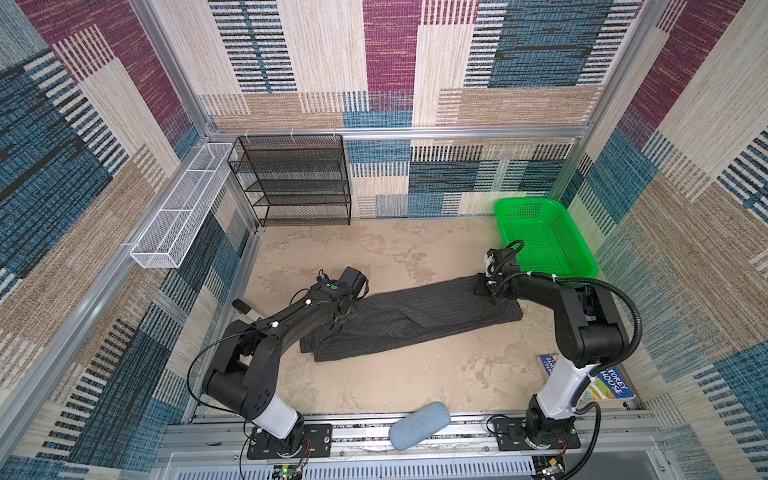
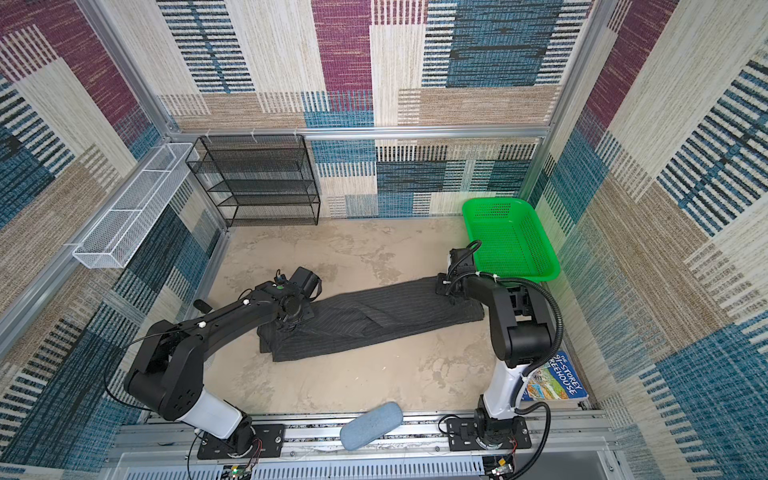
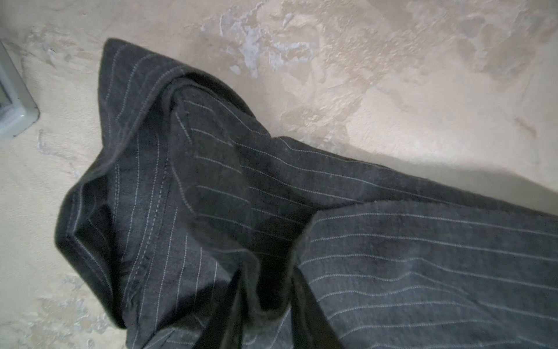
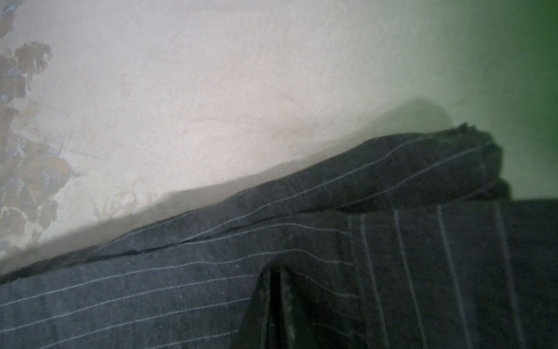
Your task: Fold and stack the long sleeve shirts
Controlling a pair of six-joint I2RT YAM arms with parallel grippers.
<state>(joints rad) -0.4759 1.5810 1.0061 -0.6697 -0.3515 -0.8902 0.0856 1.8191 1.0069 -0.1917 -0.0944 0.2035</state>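
only top views show the book; wrist views, shirt.

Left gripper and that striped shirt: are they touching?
Touching. The left wrist view shows the shirt bunched up and pinched between the dark fingers of the left gripper.
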